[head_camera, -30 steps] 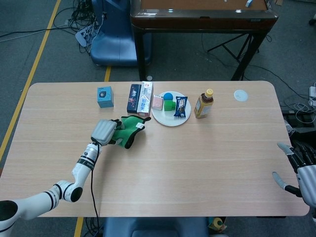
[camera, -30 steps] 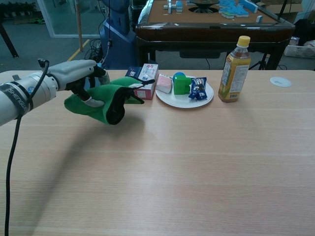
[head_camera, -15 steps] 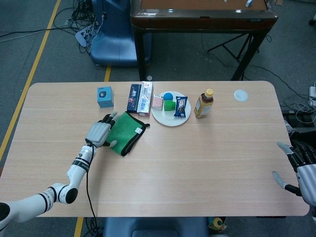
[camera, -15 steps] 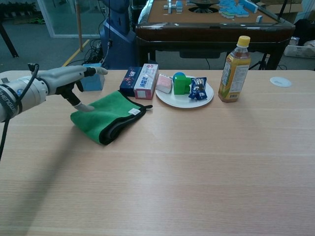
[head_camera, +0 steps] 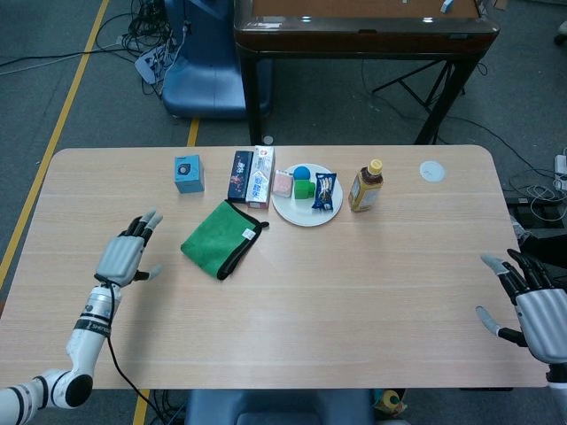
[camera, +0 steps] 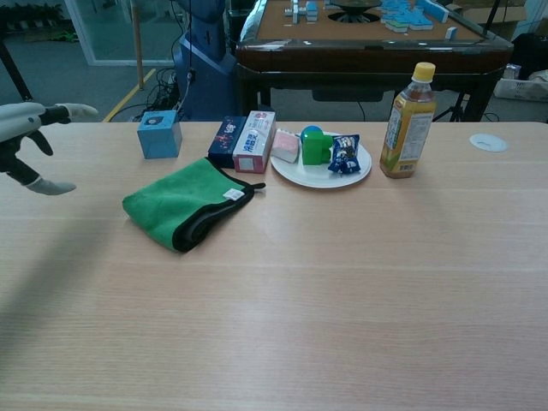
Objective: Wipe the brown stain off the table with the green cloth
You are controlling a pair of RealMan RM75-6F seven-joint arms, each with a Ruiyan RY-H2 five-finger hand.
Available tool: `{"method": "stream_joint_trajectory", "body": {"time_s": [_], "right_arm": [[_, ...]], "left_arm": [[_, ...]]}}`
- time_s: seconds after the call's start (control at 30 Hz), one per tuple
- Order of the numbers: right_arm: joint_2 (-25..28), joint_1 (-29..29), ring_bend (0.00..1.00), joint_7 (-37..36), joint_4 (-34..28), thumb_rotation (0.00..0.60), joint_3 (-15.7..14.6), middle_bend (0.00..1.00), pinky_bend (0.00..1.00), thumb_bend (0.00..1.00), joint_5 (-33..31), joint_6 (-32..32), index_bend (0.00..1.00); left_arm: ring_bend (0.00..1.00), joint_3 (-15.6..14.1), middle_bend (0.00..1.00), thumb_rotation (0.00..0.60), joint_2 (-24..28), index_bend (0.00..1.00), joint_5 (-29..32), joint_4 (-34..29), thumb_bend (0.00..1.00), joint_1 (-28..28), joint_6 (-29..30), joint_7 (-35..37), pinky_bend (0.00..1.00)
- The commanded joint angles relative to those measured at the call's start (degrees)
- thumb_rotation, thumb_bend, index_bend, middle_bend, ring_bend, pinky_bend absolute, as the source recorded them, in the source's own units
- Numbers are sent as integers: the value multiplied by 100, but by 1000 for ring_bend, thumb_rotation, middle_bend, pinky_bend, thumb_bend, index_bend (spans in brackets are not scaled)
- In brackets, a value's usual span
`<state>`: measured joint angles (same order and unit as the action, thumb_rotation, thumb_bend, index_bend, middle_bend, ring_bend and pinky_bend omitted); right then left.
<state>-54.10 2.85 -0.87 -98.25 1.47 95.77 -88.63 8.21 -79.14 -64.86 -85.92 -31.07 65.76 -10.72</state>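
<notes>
The green cloth (head_camera: 220, 239) (camera: 184, 201), dark-edged with a small white tag, lies folded flat on the table left of centre. My left hand (head_camera: 127, 257) (camera: 30, 141) hovers well to the left of it, fingers spread and holding nothing. At the table's right front edge my right hand (head_camera: 532, 304) is spread with empty fingers; the chest view does not show it. No brown stain shows on the wood in either view.
Behind the cloth stand a blue box (head_camera: 188, 173), two flat cartons (head_camera: 252, 177), a white plate (head_camera: 288, 205) carrying snacks, and a tea bottle (head_camera: 365, 187). A small white disc (head_camera: 431, 170) lies at the back right. A dark table (head_camera: 363, 35) stands beyond.
My left hand held the cloth up a second ago, laid it flat, let go and drew back to the left. The right hand shifted slightly.
</notes>
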Motion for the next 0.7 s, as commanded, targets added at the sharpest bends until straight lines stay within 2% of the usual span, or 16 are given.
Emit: {"method": "stream_joint_trajectory", "body": {"time_s": [0.03,0.2,0.4,0.63,0.7], "right_arm": [[-39,85,100,-34,46,600,-49,242,105,368,91,130,149],[-120,243,100,-116,118,600,-96,242,105,368,226,330,149],[-243,400,100,-210,241,600,-140,242,105,368,339,504,149],[-452,570,100,-309,356,600,-181,242,105,368,526,597,149],[-504,603,100,-355,399,600,-190,242,105,336,547,611,149]], "left_arm": [[58,-235,0,600,370,0,-88,-500,223,515,647,-249,253],[58,-448,0,600,634,1,-339,-901,223,1124,1491,-299,253],[58,-713,0,600,876,1,-683,-1219,223,1743,2213,-265,253],[58,-941,0,600,912,1,-1134,-1357,223,2297,2870,-340,249],[58,-982,0,600,914,1,-1245,-1365,223,2405,2990,-369,247]]}}
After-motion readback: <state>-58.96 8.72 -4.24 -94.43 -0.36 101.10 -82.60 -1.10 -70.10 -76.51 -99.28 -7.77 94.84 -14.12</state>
